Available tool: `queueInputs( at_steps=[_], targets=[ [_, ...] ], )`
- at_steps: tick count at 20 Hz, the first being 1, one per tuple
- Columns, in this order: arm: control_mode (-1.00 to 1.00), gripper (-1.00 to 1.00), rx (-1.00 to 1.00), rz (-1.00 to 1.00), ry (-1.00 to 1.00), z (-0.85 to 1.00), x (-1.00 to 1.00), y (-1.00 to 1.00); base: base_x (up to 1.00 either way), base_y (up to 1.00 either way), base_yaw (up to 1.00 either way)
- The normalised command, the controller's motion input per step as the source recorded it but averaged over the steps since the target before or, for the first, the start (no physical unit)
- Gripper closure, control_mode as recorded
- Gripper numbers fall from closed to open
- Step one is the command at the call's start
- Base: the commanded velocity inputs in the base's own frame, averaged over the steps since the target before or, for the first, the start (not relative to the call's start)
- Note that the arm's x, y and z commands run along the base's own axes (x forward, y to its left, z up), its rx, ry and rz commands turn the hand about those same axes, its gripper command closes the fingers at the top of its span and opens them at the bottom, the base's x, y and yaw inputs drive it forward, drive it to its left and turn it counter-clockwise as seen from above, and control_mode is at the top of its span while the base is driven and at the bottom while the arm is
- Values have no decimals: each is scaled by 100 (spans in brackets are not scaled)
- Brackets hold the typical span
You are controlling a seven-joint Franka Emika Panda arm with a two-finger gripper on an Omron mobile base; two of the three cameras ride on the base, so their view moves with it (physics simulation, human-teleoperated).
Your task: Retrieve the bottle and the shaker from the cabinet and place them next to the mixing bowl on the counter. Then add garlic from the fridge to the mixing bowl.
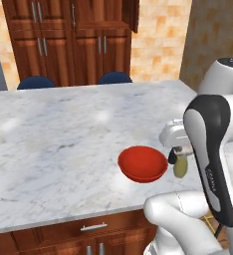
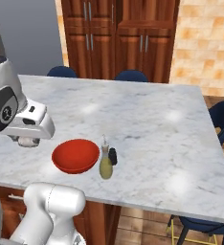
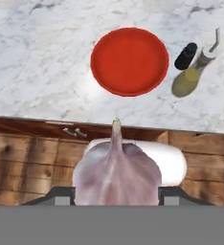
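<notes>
Pincer: lower centre of hand view, closed on garlic bulb, tips barely visible at its sides; mixing bowl, upper centre, on counter; bottle and shaker just right of bowl; advice: carry garlic squarely over bowl's middle, lower, then release, avoiding bottle.

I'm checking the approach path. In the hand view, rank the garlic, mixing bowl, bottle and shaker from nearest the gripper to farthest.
1. Garlic: held between the fingers of the gripper.
2. Mixing bowl: ahead on the counter, just past its edge.
3. Bottle and shaker: together right of the bowl; too close to call.
</notes>
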Motion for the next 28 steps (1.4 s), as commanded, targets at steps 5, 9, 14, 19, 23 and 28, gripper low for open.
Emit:
queueInputs(
  at_steps=[5, 9, 14, 19, 23, 28],
  targets=[
    [-100, 100, 0, 3, 0, -77, 94, 3, 0, 0, 0],
    [-100, 100, 0, 0, 0, -89, 90, 2, 0, 0, 0],
    [-100, 100, 0, -3, 0, -79, 78, 0, 0, 0, 0],
    [-100, 100, 0, 0, 0, -64, 58, 0, 0, 0, 0],
    [-100, 100, 0, 0, 0, -51, 46, 0, 0, 0, 0],
    [-100, 100, 0, 0, 0, -32, 12, -9, 0, 0, 0]
  ],
)
